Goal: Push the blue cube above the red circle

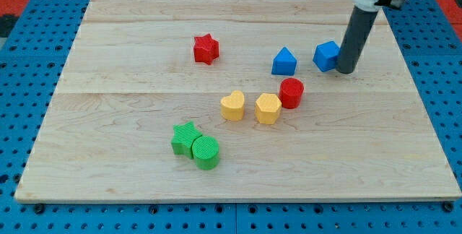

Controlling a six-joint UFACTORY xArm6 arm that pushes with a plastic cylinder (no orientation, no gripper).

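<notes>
Camera view, starting at the view's bottom of the wooden board (pixel 108 169): a green star (pixel 185 137) touches a green cylinder (pixel 206 152). Farther up sit a yellow heart (pixel 232 105) and a yellow hexagon (pixel 268 108), with the red circle (pixel 291 92) just beside the hexagon's right. Beyond, a red star (pixel 206 48) lies well left; a blue triangular block (pixel 284 62) stands above the red circle. The blue cube (pixel 327 55) lies right of it, my tip (pixel 345 71) touching its right side. The rod grips nothing.

Red star (pixel 206 48) far left on counter (pixel 108 133). Blue triangular block (pixel 284 62) right of it. Yellow heart (pixel 232 106) beside yellow hexagon (pixel 268 108), centre. Green star (pixel 186 138) touching green cylinder (pixel 206 152), near.
</notes>
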